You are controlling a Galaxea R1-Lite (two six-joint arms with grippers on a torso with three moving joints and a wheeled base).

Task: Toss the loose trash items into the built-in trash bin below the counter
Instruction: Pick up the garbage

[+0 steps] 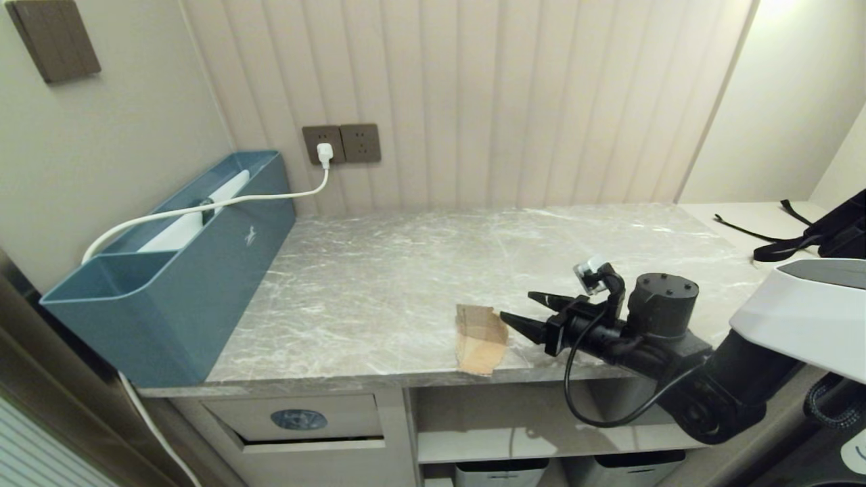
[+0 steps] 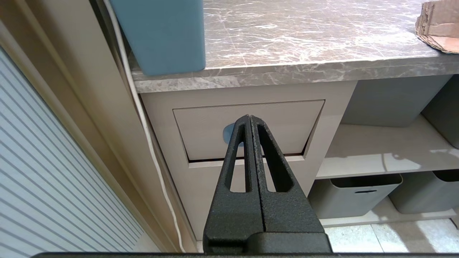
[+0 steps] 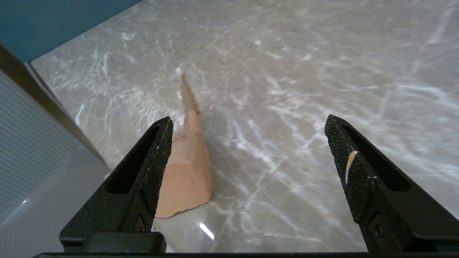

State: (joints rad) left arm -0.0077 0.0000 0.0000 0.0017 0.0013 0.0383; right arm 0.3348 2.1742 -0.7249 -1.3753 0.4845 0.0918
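While the left tool [image 2: 250, 123] hangs closed before the bin flap [image 2: 247, 129], the right tool [image 1: 524, 314] stands wide open and empty beside a cardboard scrap [image 1: 481, 339] at the table's [image 1: 379, 291] front edge. Pickup appears next: straddle the scrap, then close.

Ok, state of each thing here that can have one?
Right pincer: open, empty, beside the scrap.
Left pincer: shut, empty, before the bin flap.
Cardboard scrap: loose, at the counter front edge.
Trash bin flap: shut.
White plug: in the wall socket.
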